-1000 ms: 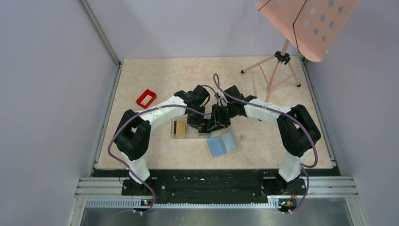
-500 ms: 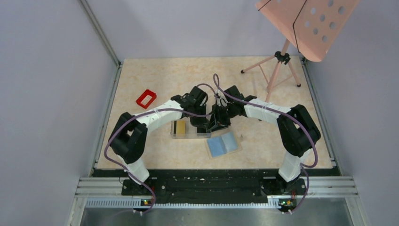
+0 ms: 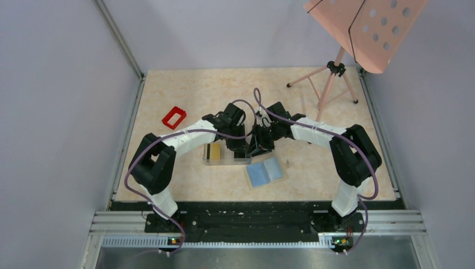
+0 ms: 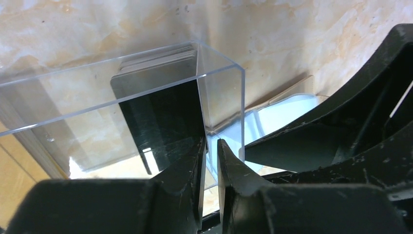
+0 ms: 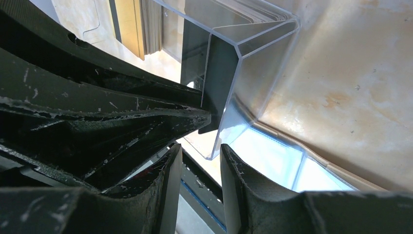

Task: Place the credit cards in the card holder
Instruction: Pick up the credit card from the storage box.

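Progress: we judge the task barely begun. The wallet (image 3: 265,172) lies open with its blue lining up, and we see no card in it.
Cards: they stand in the clear box (image 3: 225,160) in the middle of the desk (image 3: 308,180). A yellow card (image 3: 213,151) is toward its left end and a black card (image 4: 160,107) leans at its right end.
Wallet: just beside the box, on the side of the near edge and a little to the right.
Left tool (image 4: 210,151): nearly closed, with a slim gap at the box's right end wall. We cannot tell whether it pinches the black card, the wall or nothing.
Right tool (image 5: 200,150): parted a little and holding nothing, with the box's corner edge in the gap between its fingers.
Left to do: by our reckoning, every card has yet to be lifted out and slid into the wallet.
Around: a red frame (image 3: 173,117) lies toward the left edge and a pink stand (image 3: 330,84) is at the far right corner, both well apart from the work.
In the way: the box walls hem the cards in, and the two tools crowd the same corner, so we expect little room to pull a card free.
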You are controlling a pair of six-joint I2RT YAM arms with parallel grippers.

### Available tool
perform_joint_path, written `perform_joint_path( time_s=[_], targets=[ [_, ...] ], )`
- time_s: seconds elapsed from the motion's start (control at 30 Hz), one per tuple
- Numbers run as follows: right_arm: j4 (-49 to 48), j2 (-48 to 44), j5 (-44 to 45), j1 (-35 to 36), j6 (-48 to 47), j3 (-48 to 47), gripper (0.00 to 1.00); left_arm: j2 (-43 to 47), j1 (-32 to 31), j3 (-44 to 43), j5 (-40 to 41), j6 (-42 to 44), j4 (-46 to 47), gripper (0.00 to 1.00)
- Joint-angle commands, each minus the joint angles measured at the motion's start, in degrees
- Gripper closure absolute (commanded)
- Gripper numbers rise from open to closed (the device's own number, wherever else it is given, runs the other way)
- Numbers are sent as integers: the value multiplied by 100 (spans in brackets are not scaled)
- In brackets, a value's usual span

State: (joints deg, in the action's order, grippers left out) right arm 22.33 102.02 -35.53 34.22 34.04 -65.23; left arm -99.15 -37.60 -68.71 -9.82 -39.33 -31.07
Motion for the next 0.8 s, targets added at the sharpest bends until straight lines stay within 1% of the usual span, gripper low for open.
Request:
perform_joint_path(
  time_s=[0.0, 0.07, 0.13, 0.23, 0.37, 0.5, 0.67, 0.77],
  targets=[
    [-18, -31, -104, -3, -98, -96, 65, -131, 20, 12, -254, -70, 373, 82],
    [-8, -32, -96, 5, -100, -95, 66, -184, 25, 15, -337, -89, 472, 88],
    [12, -45, -81, 0, -109, -106, 66, -223, 23, -4, -391, -94, 496, 99],
    [60, -65, -37, -2, -141, -123, 66, -126, 25, 14, -290, -108, 475, 100],
    [85, -95, 39, -2, -163, -116, 65, 253, 25, 17, 35, -98, 335, 100],
    [111, -88, 174, -9, -169, -153, 65, 792, 25, 8, 558, -115, 130, 100],
    [582, 55, 716, 0, -451, -512, 65, 1552, 25, 114, 1193, -198, -18, 100],
    [713, 198, 856, 6, -546, -699, 65, 2127, 17, 247, 1479, -303, -66, 100]
  ],
)
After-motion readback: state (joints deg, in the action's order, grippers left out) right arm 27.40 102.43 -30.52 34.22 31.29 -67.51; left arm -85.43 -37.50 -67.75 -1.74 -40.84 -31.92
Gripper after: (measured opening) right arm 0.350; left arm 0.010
